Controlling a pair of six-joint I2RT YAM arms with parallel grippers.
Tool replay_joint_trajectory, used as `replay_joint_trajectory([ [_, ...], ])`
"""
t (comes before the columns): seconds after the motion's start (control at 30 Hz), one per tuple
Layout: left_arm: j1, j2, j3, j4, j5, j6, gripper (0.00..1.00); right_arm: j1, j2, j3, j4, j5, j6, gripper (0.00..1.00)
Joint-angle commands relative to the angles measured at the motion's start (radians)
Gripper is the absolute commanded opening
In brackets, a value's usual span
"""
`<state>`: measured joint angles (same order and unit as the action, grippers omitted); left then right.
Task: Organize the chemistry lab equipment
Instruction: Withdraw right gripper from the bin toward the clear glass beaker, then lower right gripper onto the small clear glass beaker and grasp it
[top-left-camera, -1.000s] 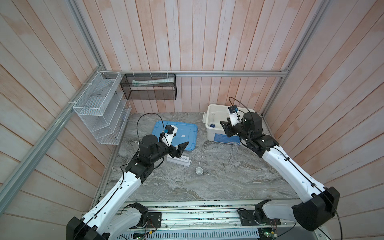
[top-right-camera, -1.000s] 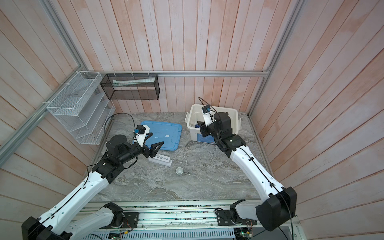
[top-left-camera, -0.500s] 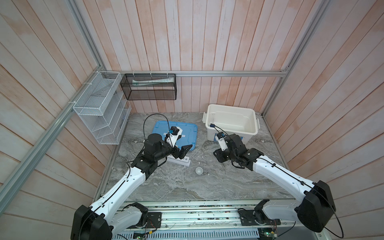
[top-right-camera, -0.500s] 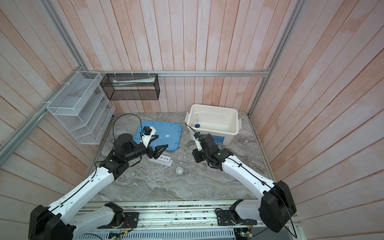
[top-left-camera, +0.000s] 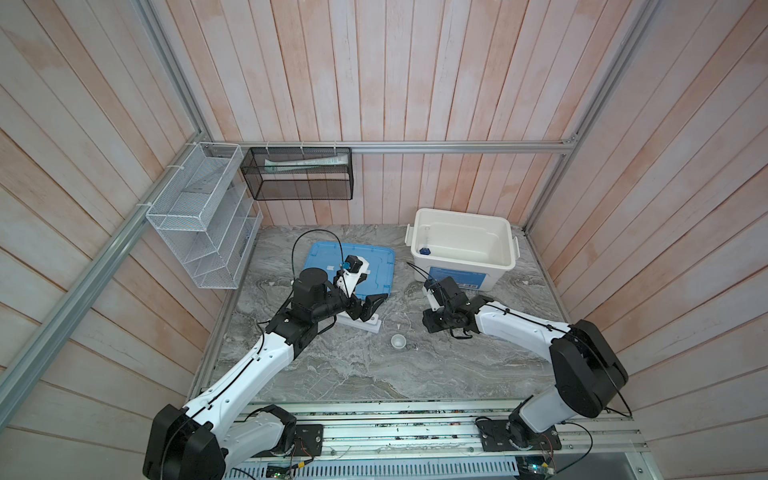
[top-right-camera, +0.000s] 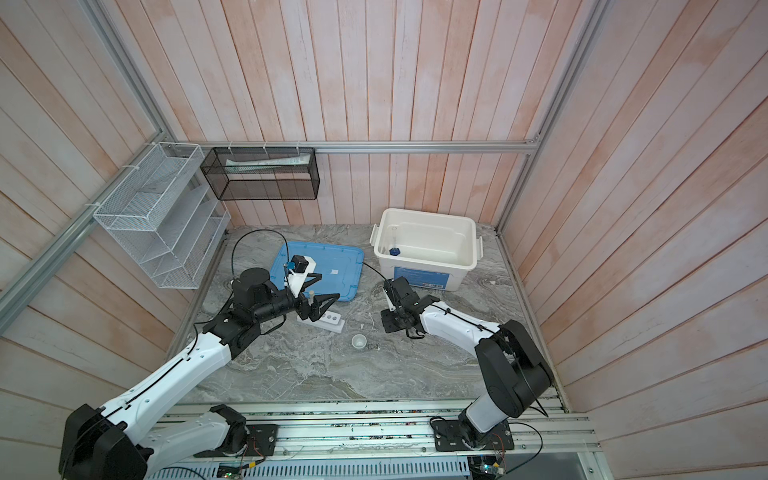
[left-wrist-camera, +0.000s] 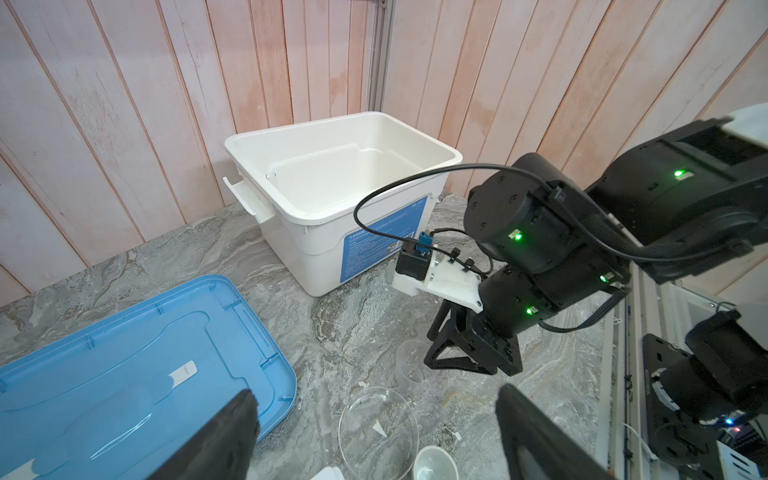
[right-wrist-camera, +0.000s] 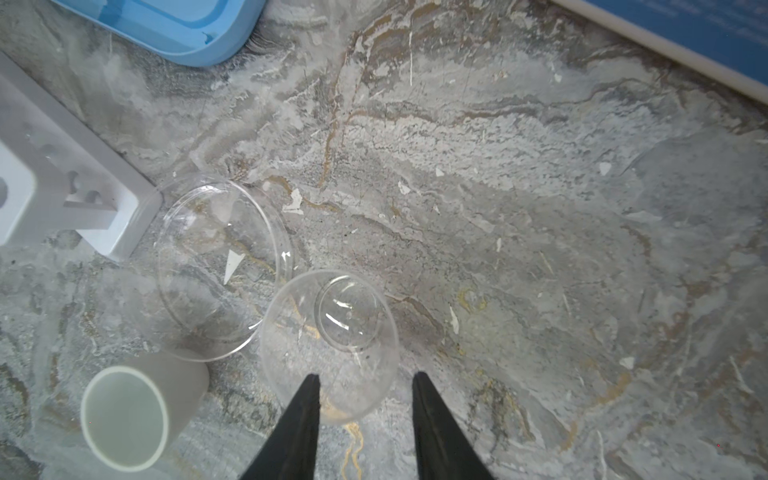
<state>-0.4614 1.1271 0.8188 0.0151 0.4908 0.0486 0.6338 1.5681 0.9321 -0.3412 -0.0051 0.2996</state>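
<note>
Step in hand looks like the pickup of the clear cup (right-wrist-camera: 332, 328) standing on the tabletop (top-left-camera: 374, 365). The right tool (right-wrist-camera: 365, 376) hangs right over it, jaws part-way apart, nothing clamped. One fingertip overlaps the cup's rim and the other sits just outside, so the near wall falls between them. Next move probably calls for a short drop, a pinch on that wall, then a lift toward the white bin (top-left-camera: 461, 214); the thin clear wall may slip or tip. The clear flat dish (right-wrist-camera: 220, 266) is just beside the cup, maybe touching, with the small white round dish (right-wrist-camera: 124, 415) and white rack (right-wrist-camera: 62, 187) near. The left tool (left-wrist-camera: 376, 395) hovers over the rack, jaws wide apart and empty. The blue hexagonal-based piece (top-left-camera: 424, 251) lies in the bin.
</note>
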Motion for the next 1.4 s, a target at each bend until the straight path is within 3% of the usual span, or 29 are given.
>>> replay_joint_trajectory([
  [0.0,-0.005,0.009,-0.009,0.006,0.011,0.007,0.91,0.005,0.023,0.022,0.028,-0.009,0.023,0.37],
  [1.37,-0.005,-0.006,-0.013,-0.007,-0.008,0.016,0.91,0.043,0.109,0.075,0.01,0.075,0.036,0.11],
])
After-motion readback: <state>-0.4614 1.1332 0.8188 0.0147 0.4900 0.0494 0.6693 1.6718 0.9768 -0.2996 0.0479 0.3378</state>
